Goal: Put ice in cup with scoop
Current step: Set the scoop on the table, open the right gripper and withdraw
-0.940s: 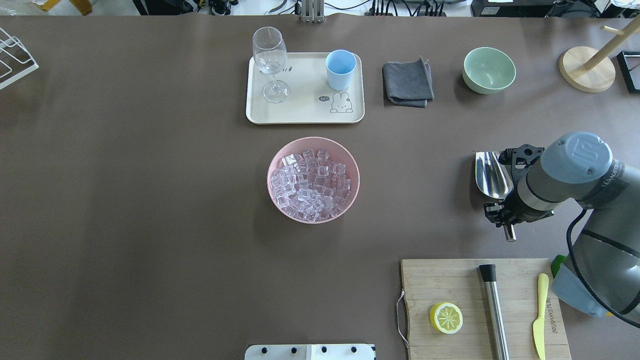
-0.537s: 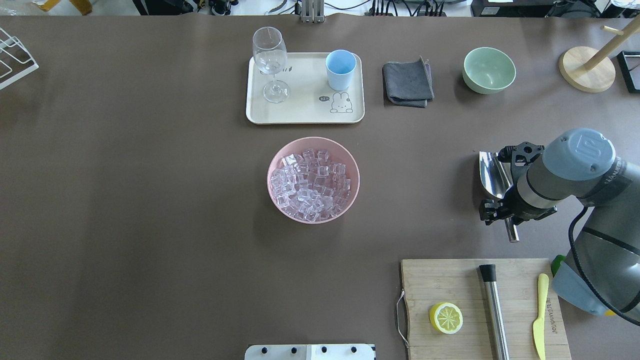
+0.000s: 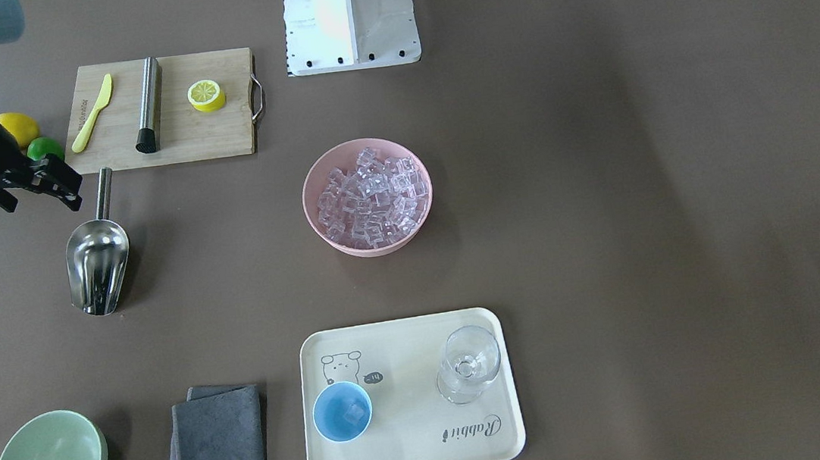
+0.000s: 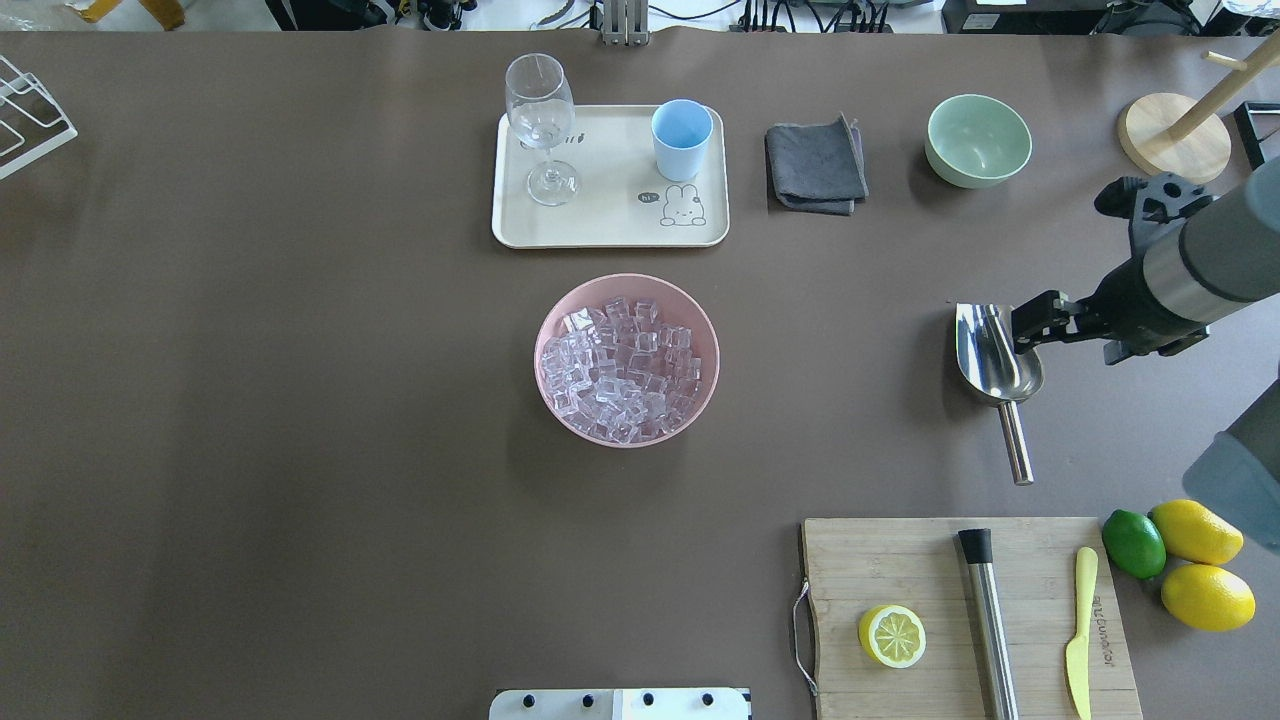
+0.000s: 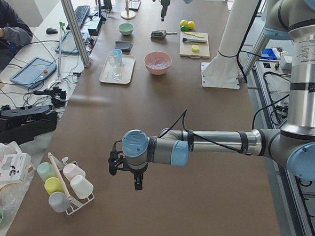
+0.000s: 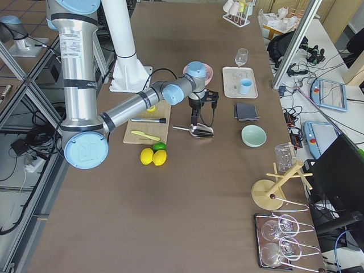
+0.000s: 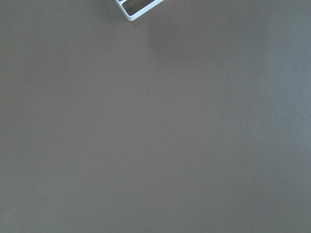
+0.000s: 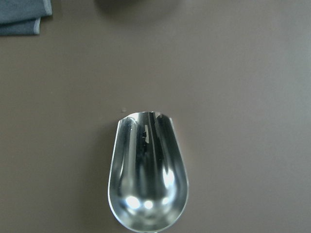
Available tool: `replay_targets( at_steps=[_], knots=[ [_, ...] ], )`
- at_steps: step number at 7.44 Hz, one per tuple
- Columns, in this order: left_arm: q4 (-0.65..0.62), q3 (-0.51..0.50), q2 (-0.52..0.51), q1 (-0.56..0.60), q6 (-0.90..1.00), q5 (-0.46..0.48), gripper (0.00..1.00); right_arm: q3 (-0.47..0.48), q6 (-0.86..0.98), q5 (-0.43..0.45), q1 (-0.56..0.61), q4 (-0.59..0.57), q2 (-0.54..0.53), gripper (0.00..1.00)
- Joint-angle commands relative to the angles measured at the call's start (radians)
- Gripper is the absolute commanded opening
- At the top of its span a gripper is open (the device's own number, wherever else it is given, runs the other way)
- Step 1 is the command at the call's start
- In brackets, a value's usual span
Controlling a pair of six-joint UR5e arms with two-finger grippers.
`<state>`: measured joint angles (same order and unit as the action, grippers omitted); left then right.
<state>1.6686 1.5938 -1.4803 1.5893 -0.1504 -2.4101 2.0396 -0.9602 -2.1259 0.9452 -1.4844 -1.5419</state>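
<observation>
The steel scoop [image 4: 995, 362] lies on the table at the right, trough away from the robot and handle toward it. It also shows in the front view [image 3: 98, 263] and in the lower middle of the right wrist view [image 8: 147, 174]. My right gripper [image 4: 1036, 322] hangs above the scoop's right side, open and empty. The ice [image 4: 625, 365] is heaped in a pink bowl [image 4: 700, 400] at mid-table. The light-blue cup [image 4: 682, 138] stands on a cream tray [image 4: 600, 225]. In the front view a pale cube-like shape shows inside the cup [image 3: 342, 411]. My left gripper [image 5: 125, 172] is far off to the left; it is open and empty.
A wine glass [image 4: 541, 125] shares the tray. A grey cloth [image 4: 815, 165] and a green bowl [image 4: 978, 140] lie right of it. A cutting board [image 4: 960, 620] holds a lemon half, a steel cylinder and a yellow knife. Lemons and a lime [image 4: 1133, 541] sit beside it.
My right arm has risen and swung back to the right, off the scoop's handle. The scoop stays on the table, slightly turned. The lemons and lime are uncovered.
</observation>
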Motion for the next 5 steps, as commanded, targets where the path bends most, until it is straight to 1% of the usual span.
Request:
replay_targets(
  at_steps=[1,2,3,4,5],
  knots=[
    [-0.001,0.008,0.0,-0.002,-0.008,-0.001,0.98,0.004,0.536,-0.052,0.284,-0.206,0.0,1.0],
    [0.002,0.014,-0.002,-0.014,-0.074,0.0,0.98,-0.046,0.745,-0.092,0.425,-0.259,-0.006,1.0],
    [0.003,0.017,0.0,-0.018,-0.081,0.0,0.98,-0.138,0.961,-0.205,0.557,-0.296,-0.027,1.0],
    [0.002,0.014,0.0,-0.02,-0.08,0.002,0.98,-0.183,1.123,-0.204,0.616,-0.295,-0.084,1.0],
    [0.0,0.011,-0.002,-0.023,-0.08,0.002,0.98,-0.206,1.159,-0.204,0.641,-0.293,-0.118,1.0]
  ],
)
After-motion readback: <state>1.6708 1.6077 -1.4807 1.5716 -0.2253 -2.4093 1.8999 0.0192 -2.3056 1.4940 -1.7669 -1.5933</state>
